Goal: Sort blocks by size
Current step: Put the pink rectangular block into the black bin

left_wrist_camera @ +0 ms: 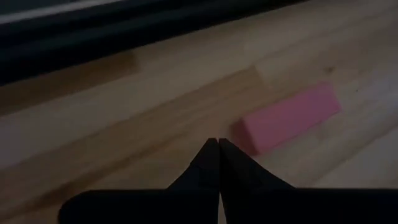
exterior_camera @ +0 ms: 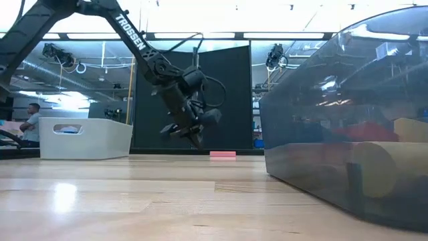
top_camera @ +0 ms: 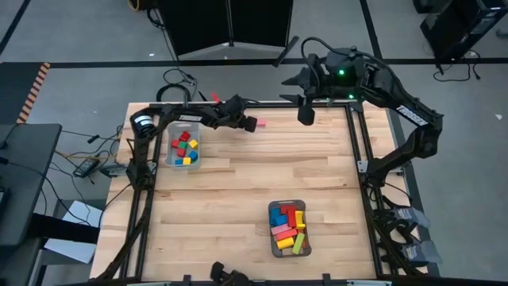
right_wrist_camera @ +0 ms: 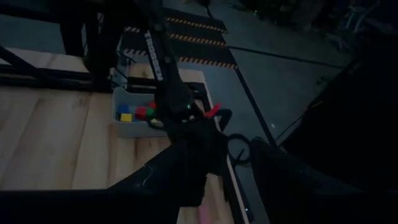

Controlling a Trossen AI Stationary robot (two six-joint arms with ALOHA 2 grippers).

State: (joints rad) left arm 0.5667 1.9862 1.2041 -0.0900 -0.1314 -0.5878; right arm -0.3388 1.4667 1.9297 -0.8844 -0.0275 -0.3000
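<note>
Sorting is nearly done, judging by how things lie: the grey rectangular tray of tiny coloured cubes (top_camera: pixel 182 148) near the left arm and the grey rectangular tray of longer coloured bars (top_camera: pixel 288 227) toward the front of the wooden bench (top_camera: pixel 254 183) both hold blocks, and only one pink wooden bar (top_camera: pixel 260 124) lies loose on the boards near the far edge.

The left pincer (left_wrist_camera: pixel 218 144) hovers just above the bench with its fingertips pressed together on nothing; the pink bar (left_wrist_camera: pixel 287 117) lies flat just beside the tips, apart from them. In the low view that pincer (exterior_camera: pixel 189 136) hangs a little above the boards, the bar (exterior_camera: pixel 223 154) resting below and to one side.

The step in hand looks like picking up this last bar. That would call for opening the fingers, shifting over the bar, descending to straddle it, then carrying it to the tray of bars.

The right pincer (top_camera: pixel 305 114) waits at the far edge, part open and empty.
</note>
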